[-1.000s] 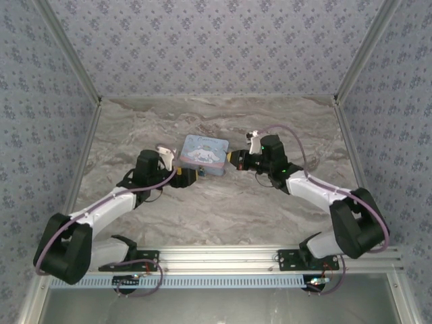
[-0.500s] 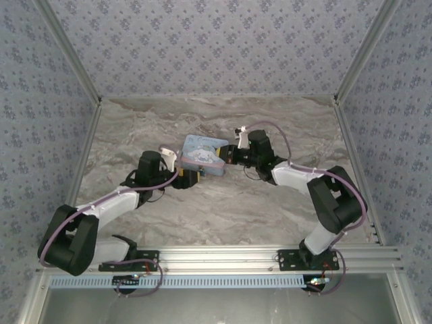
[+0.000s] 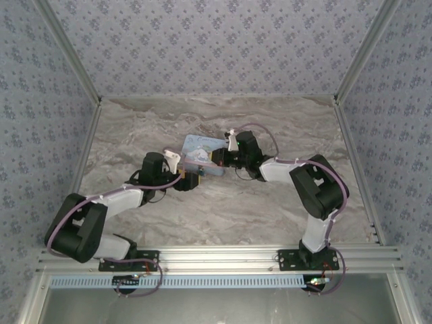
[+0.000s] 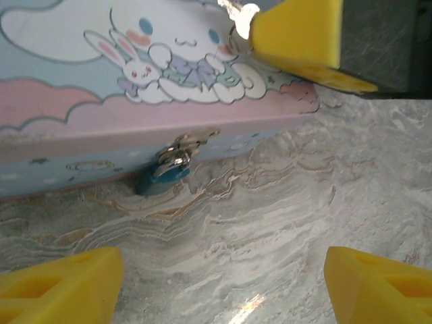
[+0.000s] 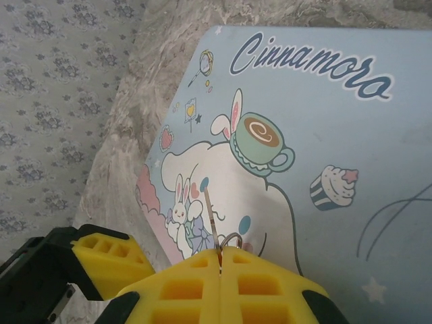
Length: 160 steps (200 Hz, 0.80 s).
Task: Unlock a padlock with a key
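Note:
A tiny blue padlock (image 4: 160, 179) hangs by its metal shackle from the clasp on the front wall of a light-blue cartoon tin (image 4: 81, 138), resting on the marble. My left gripper (image 4: 219, 290) is open low in front of that wall, its yellow fingers (image 4: 61, 287) wide apart and nothing between them. My right gripper (image 5: 220, 253) is shut on a thin key (image 5: 210, 216) with a small ring. It holds the key over the tin lid (image 5: 304, 135), blade pointing toward the lid's left side. From above, both grippers (image 3: 189, 177) (image 3: 217, 158) meet at the tin (image 3: 200, 147).
The tin sits mid-table on the marble top (image 3: 223, 202). Patterned walls (image 3: 216, 47) close in the back and both sides. A metal rail (image 3: 223, 256) runs along the near edge by the arm bases.
My right arm has swung left and brought the key from beside the tin to over its lid. The left gripper has crept closer to the tin's front.

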Available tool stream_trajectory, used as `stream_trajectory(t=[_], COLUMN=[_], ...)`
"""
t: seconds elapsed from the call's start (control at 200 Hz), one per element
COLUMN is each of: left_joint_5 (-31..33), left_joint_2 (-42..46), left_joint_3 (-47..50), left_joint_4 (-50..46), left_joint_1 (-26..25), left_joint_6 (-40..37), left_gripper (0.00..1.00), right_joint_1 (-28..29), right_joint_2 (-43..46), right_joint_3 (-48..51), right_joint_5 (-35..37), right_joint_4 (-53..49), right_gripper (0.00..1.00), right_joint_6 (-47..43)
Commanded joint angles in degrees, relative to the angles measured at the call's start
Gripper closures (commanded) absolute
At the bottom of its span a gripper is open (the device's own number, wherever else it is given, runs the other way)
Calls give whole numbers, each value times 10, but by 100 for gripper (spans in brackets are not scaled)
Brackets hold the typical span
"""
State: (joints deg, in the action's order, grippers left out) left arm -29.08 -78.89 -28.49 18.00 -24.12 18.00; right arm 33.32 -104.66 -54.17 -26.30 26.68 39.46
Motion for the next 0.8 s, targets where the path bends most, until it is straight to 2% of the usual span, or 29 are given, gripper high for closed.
stream_trajectory(t=[0.0, 0.3, 0.485, 0.794], left_joint_5=[1, 4, 30, 51], left_joint_2=[-13, -67, -101, -151], left_joint_3=[4, 4, 0, -23], left_joint_4=[41, 101, 139, 159], left_joint_1=[-1, -13, -23, -28], left_joint_6=[-10, -12, -16, -20], left_gripper=[22, 25, 27, 30], right_joint_1=[4, 6, 9, 10], right_joint_2=[-21, -15, -7, -4], right_joint_3=[-10, 2, 9, 18], right_joint_5=[14, 27, 30, 41], right_joint_4=[-32, -56, -58, -61], right_gripper=[100, 100, 100, 100], right_joint_6=[-10, -12, -15, -16])
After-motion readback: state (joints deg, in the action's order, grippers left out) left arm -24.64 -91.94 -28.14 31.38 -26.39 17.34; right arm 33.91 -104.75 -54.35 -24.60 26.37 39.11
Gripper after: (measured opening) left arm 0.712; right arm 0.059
